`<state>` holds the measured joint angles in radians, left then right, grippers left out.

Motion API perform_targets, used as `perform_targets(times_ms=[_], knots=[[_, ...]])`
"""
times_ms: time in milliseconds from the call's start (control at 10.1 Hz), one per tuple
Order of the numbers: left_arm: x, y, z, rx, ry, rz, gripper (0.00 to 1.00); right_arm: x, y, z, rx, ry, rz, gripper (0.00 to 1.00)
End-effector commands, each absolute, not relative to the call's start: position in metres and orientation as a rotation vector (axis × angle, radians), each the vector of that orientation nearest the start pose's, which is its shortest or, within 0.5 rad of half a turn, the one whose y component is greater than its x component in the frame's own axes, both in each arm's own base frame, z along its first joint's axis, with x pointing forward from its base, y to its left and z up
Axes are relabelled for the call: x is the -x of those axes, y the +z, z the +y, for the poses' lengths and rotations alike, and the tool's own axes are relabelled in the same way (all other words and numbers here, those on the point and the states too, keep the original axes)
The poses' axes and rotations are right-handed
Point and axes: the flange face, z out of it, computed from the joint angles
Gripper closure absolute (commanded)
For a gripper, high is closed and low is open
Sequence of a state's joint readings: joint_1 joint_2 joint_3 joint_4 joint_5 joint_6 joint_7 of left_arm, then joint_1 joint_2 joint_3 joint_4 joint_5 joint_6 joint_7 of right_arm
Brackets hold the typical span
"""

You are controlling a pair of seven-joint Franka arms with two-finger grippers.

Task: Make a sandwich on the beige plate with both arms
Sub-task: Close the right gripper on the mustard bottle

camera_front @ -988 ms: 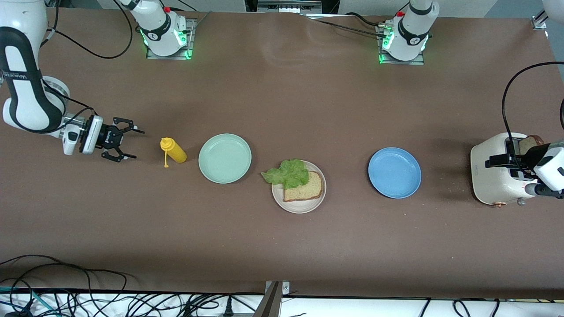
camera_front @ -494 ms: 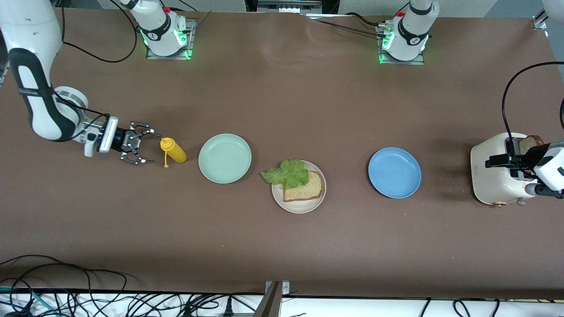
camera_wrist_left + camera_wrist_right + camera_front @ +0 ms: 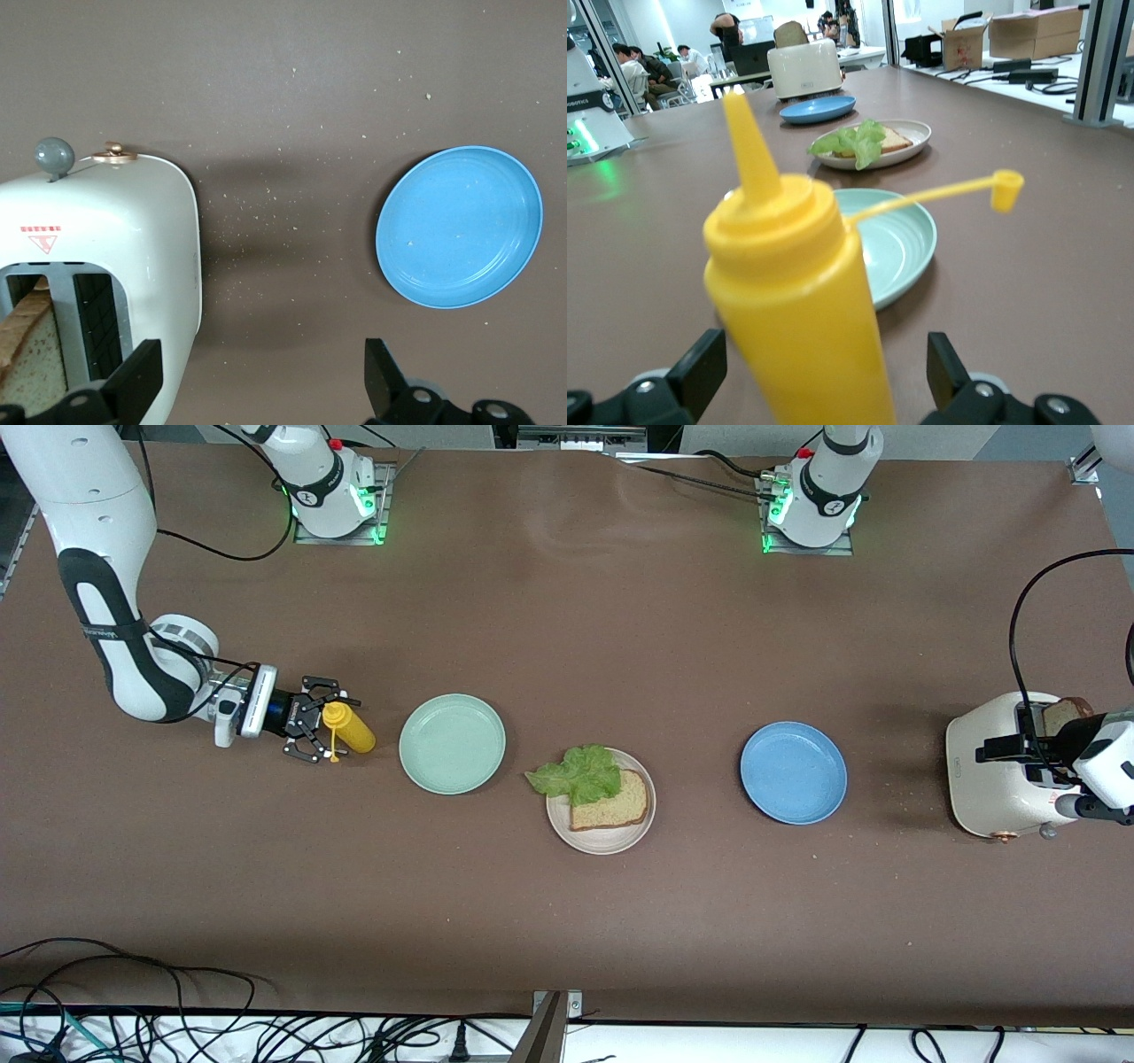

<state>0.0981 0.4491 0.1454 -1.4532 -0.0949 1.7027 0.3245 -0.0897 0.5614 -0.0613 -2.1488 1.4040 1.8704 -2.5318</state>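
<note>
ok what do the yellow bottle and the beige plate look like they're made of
Yellow squeeze bottle: probably soft plastic, smooth with a slight sheen, with a moulded nozzle and a thin tethered cap. Beige plate: matte and faintly speckled, possibly ceramic or melamine; the look leaves it open.

A brown table (image 3: 567, 629) is seen carrying a row of items: a yellow bottle (image 3: 348, 727) toward the right arm's end, then a mint plate (image 3: 452, 743), a beige plate (image 3: 602, 837) slightly nearer the camera, a blue plate (image 3: 793, 772), and a white toaster (image 3: 997, 779) at the left arm's end. Crumbs (image 3: 266, 221) are scattered between toaster and blue plate.
</note>
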Motion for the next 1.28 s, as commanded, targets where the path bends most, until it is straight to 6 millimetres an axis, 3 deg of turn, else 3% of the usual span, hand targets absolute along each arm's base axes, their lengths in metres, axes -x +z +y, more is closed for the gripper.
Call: perform_targets(times_ms=[0, 99, 395, 593, 691, 988, 1185], knots=[[-0.65, 0.423, 0.139, 3.177, 0.305, 0.106, 0.0, -0.52, 0.133, 0.007, 1.629, -1.029, -1.252, 0.55], [-0.65, 0.423, 0.139, 3.177, 0.305, 0.106, 0.0, -0.519, 0.132, 0.007, 1.629, -1.02, -1.252, 0.75], [-0.65, 0.423, 0.139, 3.177, 0.305, 0.106, 0.0, -0.525, 0.144, 0.006, 1.622, -1.027, -1.257, 0.91], [-0.65, 0.422, 0.139, 3.177, 0.307, 0.106, 0.0, -0.531, 0.156, 0.007, 1.637, -0.994, -1.217, 0.96], [-0.65, 0.423, 0.139, 3.177, 0.305, 0.106, 0.0, -0.541, 0.173, 0.01, 1.659, -0.931, -1.192, 0.97], [-0.65, 0.422, 0.139, 3.177, 0.307, 0.106, 0.0, -0.593, 0.232, 0.043, 1.798, -0.61, -1.153, 0.97], [-0.65, 0.422, 0.139, 3.177, 0.307, 0.106, 0.0, -0.619, 0.256, 0.074, 1.956, -0.488, -1.201, 0.97]])
